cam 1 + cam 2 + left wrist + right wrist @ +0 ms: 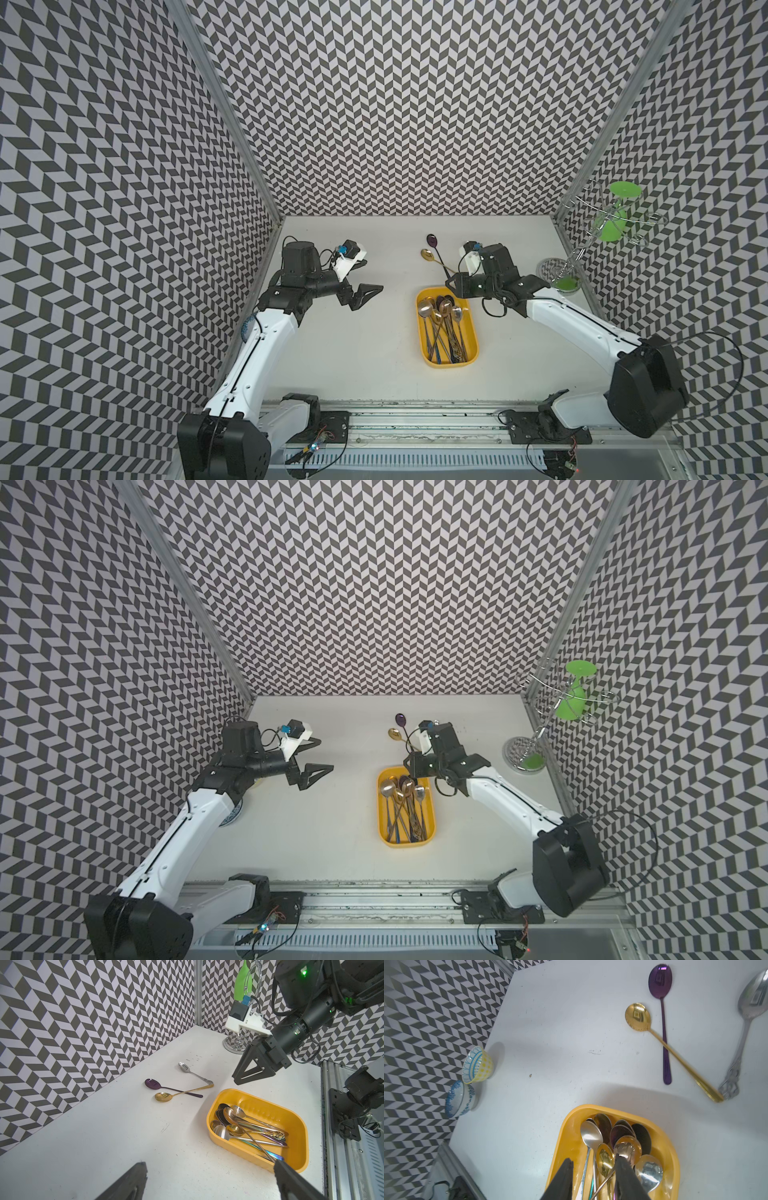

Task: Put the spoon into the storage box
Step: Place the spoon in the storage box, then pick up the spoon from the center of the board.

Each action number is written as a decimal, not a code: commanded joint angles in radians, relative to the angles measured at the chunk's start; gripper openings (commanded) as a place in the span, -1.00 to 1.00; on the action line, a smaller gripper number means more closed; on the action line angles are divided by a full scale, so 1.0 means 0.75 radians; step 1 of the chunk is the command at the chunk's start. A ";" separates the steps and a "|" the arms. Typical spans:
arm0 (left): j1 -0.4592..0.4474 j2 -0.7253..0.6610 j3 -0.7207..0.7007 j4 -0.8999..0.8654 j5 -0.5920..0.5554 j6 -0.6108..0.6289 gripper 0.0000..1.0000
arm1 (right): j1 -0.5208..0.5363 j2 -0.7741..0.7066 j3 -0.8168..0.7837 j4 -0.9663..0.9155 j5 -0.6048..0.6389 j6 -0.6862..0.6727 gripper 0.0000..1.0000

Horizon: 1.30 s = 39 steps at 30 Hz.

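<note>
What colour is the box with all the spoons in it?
Yellow. The storage box shows best in the left wrist view.

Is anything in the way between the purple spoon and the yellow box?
Only the gold spoon: its handle lies across the handle of the purple spoon. The table from there to the yellow box is bare. The right gripper hangs open above the box.

The storage box (571,1126) under the right pincer (593,1159) is smooth yellow plastic. The spoons (590,1136) in it are shiny metal. The table (550,1022) is dull white with little scuffs.
</note>
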 commanded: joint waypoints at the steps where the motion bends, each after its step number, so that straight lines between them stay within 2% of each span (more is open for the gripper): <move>1: 0.004 -0.002 0.038 -0.036 0.022 0.019 0.98 | 0.003 0.109 0.123 -0.129 0.129 -0.170 -0.23; 9: 0.006 -0.012 0.032 -0.035 0.014 0.025 0.98 | 0.004 0.346 0.415 -0.228 0.258 -0.326 -0.18; 14: 0.012 -0.013 0.024 -0.029 0.014 0.023 0.98 | 0.005 0.485 0.572 -0.255 0.303 -0.347 -0.16; 23: 0.016 -0.015 0.023 -0.031 0.012 0.027 0.99 | 0.005 0.742 0.791 -0.292 0.316 -0.366 0.07; 31: 0.014 -0.011 0.010 -0.016 0.014 0.027 0.98 | 0.010 0.954 1.028 -0.338 0.233 -0.366 0.13; 39: 0.016 -0.010 0.007 -0.013 0.014 0.030 0.99 | 0.012 1.133 1.214 -0.403 0.229 -0.398 0.19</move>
